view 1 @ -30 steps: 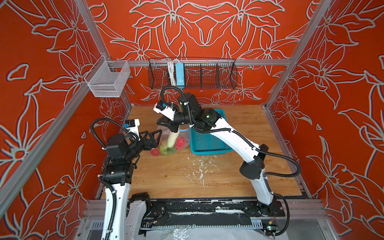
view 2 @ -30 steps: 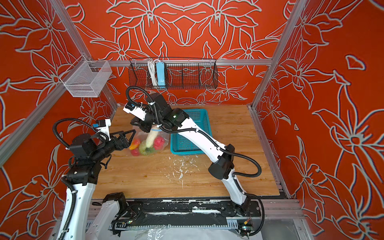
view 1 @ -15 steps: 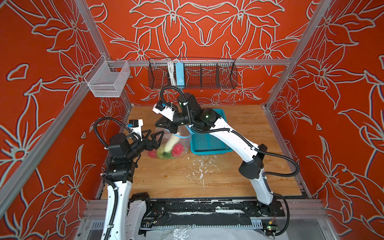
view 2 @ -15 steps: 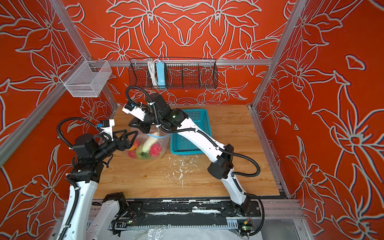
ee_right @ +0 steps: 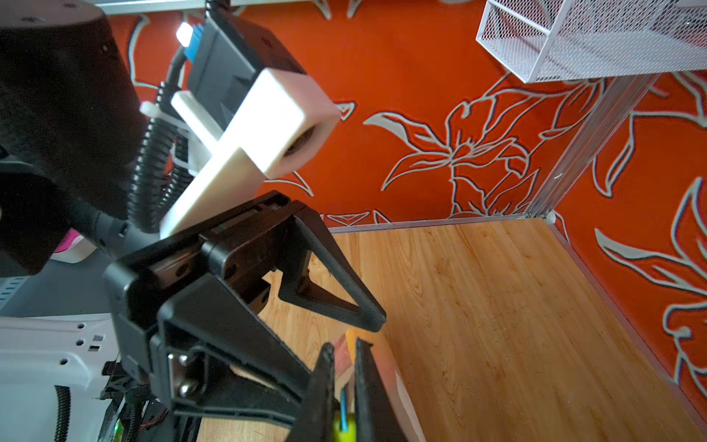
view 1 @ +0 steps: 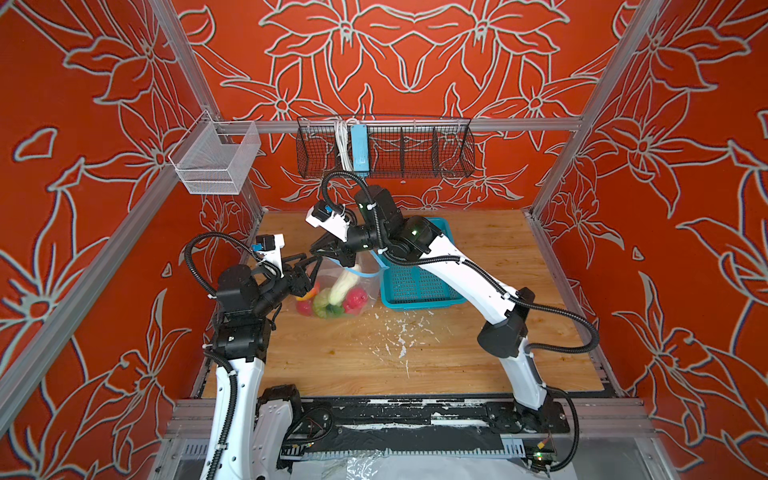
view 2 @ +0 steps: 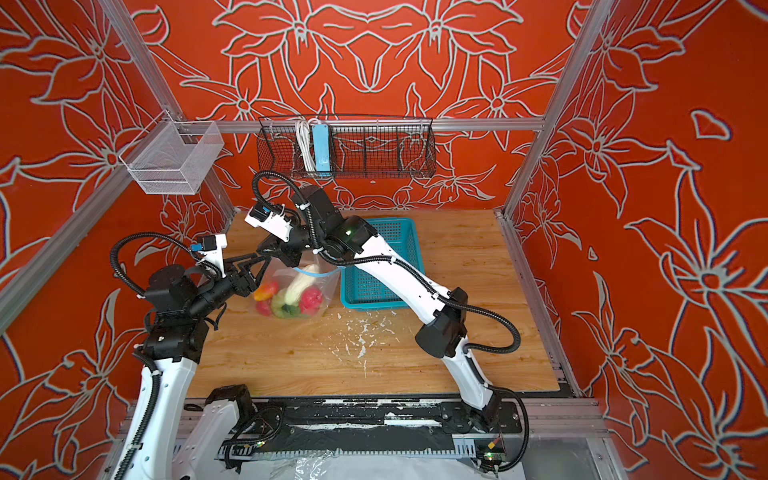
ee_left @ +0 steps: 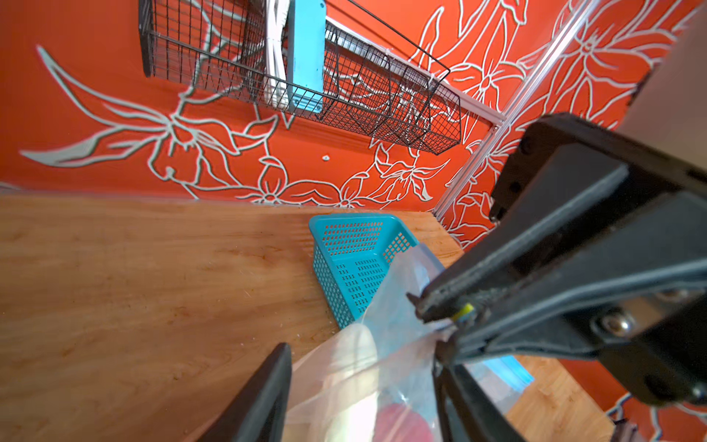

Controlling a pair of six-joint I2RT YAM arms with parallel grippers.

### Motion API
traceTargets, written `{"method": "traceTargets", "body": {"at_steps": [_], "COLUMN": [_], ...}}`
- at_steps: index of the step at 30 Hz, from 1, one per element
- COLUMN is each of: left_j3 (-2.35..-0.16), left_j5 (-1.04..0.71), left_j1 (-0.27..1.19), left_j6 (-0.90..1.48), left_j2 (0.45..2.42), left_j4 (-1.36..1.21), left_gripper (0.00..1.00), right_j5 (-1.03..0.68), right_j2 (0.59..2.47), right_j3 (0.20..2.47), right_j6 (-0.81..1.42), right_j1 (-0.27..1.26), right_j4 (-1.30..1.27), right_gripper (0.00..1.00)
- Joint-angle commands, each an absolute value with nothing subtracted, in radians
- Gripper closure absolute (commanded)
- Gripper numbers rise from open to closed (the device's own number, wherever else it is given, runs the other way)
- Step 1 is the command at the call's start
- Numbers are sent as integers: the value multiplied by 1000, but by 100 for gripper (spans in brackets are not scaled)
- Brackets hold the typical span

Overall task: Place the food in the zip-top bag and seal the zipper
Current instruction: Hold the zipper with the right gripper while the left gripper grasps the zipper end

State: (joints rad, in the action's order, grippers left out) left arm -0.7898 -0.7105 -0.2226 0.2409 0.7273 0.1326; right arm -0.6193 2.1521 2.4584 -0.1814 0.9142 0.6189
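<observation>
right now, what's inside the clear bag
Inside the bag: a white cucumber, red pieces, a green piece and an orange-yellow one. Anything beneath that pile is hidden.

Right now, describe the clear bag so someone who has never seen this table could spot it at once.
On the wooden table, look just left of the teal basket in both top views. The zip-top bag stands there, held up by the right hand at its blue zipper. It is the only clear plastic thing there, with toy food showing inside.
</observation>
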Motion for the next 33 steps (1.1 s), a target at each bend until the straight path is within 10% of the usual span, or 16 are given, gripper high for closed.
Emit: {"method": "traceTargets", "body": {"at_steps": [1,6,9,17,33], "left_j3": [-778,-758,-756,-776,-795], "left_j5": [-744,-722,-715,-765,-881], "left_j1": [-222,-219,-215,-210,-211], "left_j6": [256,294,299,153,-45], "left_j2": [716,691,681,681,736], "left_j4": [72,32,28,112,88], "left_gripper": [57,94,98,12,8], "right_j5": [-672,-685,-699,-753,-885], "right_j2": [2153,2154,2156,2152,2142], "right_j3": [2483,2484,2483,2483,2482], "right_j6": [-161,-148,-137,-116,-118], "right_j1": [907,902,897,881,865], "right_j4": [598,591,585,586,633], "right_gripper": [100,100,100,100,100]}}
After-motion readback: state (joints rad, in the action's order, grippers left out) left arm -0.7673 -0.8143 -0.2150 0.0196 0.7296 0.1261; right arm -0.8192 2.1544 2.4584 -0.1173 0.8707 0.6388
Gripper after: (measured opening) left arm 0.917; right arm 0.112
